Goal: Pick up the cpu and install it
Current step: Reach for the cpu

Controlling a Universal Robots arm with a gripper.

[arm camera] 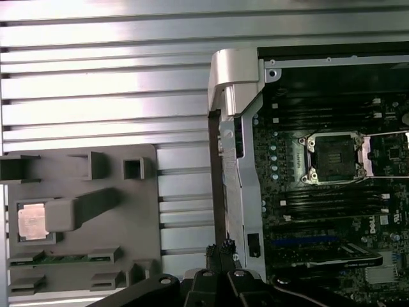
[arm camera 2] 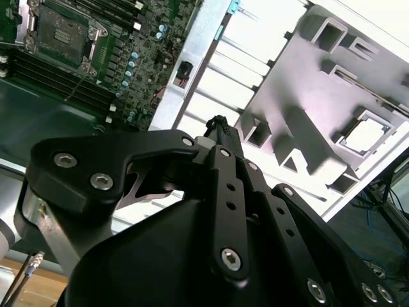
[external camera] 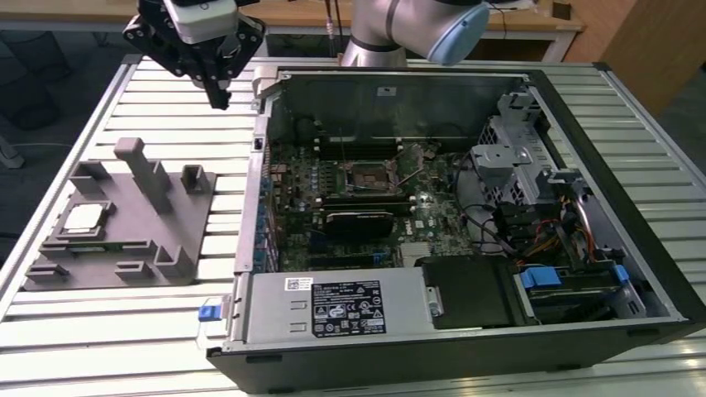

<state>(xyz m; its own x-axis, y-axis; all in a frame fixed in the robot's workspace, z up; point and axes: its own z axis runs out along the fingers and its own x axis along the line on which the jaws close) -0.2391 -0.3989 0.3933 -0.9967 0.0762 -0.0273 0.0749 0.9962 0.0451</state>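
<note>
1. Hovering above the slatted bench, the hand has its fingers closed to a single point with nothing between them. Both wrist views show the tips pressed together.
2. Just beside the hand, toward the exterior view's right, stands the side wall of the open case. The hand is outside it, near its far corner.
3. On the other side, toward the exterior view's left and closer to that camera, a grey holder lies flat on the bench, with several upright posts.
4. The cpu rests flat in a recess of the holder, silvery top up, untouched and well apart from the hand. From the hand it lies away from the case, on the holder's outer side.
5. The tallest post stands roughly on the line between hand and cpu, so a straight low path looks blocked.
6. The cpu is square, so it has no long axis. Its edges run parallel to the holder's.
7. Farthest, past the case wall, the socket sits on the board and looks empty, in the opposite direction from the cpu.
</note>
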